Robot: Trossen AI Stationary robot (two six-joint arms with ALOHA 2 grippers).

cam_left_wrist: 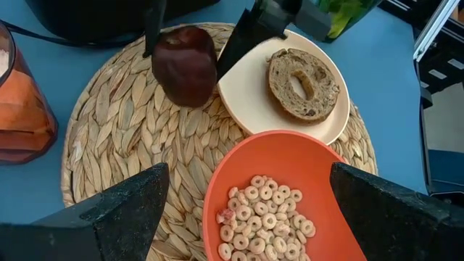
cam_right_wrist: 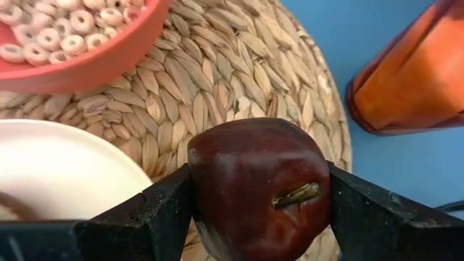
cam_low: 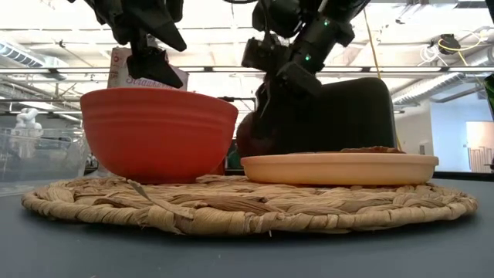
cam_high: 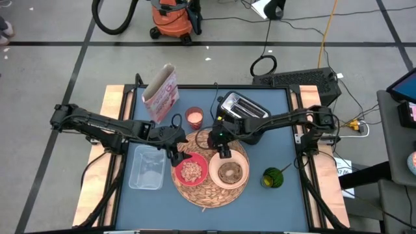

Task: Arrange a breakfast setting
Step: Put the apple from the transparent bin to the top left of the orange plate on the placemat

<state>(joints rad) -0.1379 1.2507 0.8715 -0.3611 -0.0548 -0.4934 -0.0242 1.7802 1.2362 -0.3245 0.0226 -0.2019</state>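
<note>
The round woven mat (cam_high: 209, 195) bears a red bowl (cam_high: 190, 171) of cereal rings and a cream plate (cam_high: 229, 183) with a browned toast ring (cam_left_wrist: 303, 83). My right gripper (cam_right_wrist: 257, 206) is shut on a dark red apple (cam_right_wrist: 257, 185) low over the mat's far part, beside the plate's far rim. The apple (cam_left_wrist: 185, 65) shows between that gripper's dark fingers in the left wrist view. My left gripper (cam_left_wrist: 248, 174) stands open above the bowl (cam_left_wrist: 279, 196), touching nothing. My right gripper pinches the apple between its two fingers, one on each opposite side (cam_right_wrist: 199, 181). The fingers (cam_left_wrist: 246, 36) slant down from the table's right side. The apple is tilted, its stem (cam_right_wrist: 297, 194) turned toward the wrist. Bowl and plate hide whether its underside touches the mat.
Behind the mat stand a toaster (cam_high: 244, 107), an orange cup (cam_high: 194, 117) and a cereal box (cam_high: 161, 94). A clear plastic tub (cam_high: 146, 168) lies left of the mat, and a green object (cam_high: 273, 177) right of it.
</note>
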